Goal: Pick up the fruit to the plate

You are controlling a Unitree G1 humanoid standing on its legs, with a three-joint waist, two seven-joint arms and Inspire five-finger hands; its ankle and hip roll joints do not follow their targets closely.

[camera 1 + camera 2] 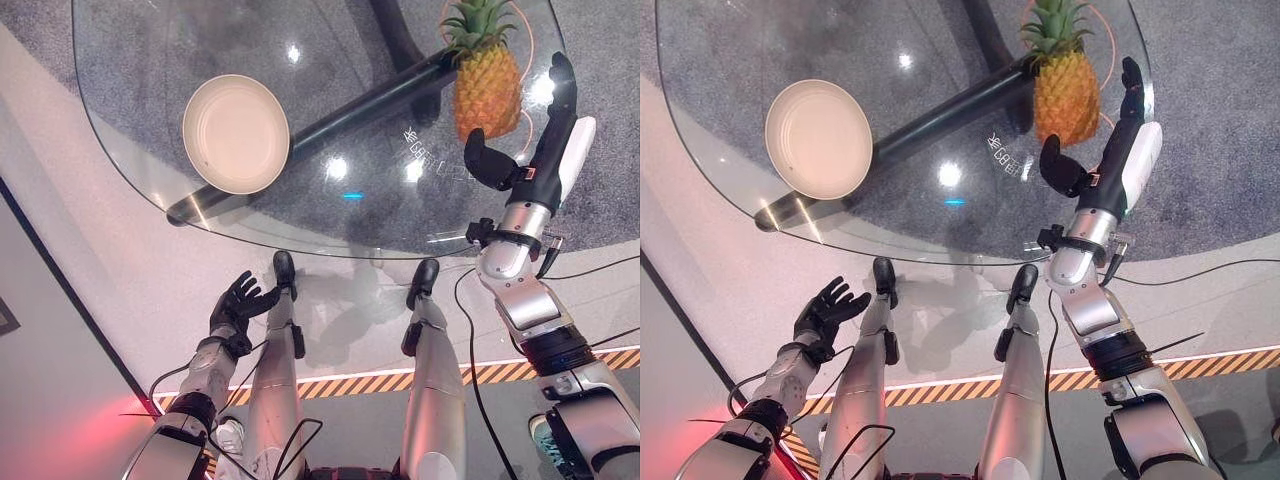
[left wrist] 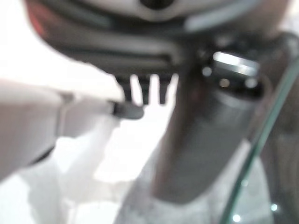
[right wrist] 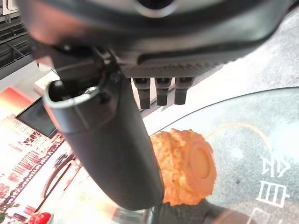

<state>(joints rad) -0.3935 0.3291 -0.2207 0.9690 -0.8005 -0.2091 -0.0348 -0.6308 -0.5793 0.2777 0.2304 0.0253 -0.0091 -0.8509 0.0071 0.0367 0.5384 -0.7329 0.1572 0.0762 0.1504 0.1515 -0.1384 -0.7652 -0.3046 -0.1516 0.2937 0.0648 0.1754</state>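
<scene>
A pineapple [image 1: 486,85] with a green crown lies on its side on the round glass table [image 1: 130,120] at its far right. My right hand [image 1: 545,140] is raised just to the right of the pineapple [image 3: 184,165], fingers straight and thumb spread, open and not touching the fruit. An empty cream plate [image 1: 236,133] lies on the table's left part. My left hand [image 1: 238,305] hangs low below the table's near edge, fingers spread and open, holding nothing.
A dark tubular table leg [image 1: 330,125] runs diagonally under the glass between the plate and the pineapple. A yellow-black striped line [image 1: 380,380] crosses the floor nearby. Grey carpet lies beneath the table.
</scene>
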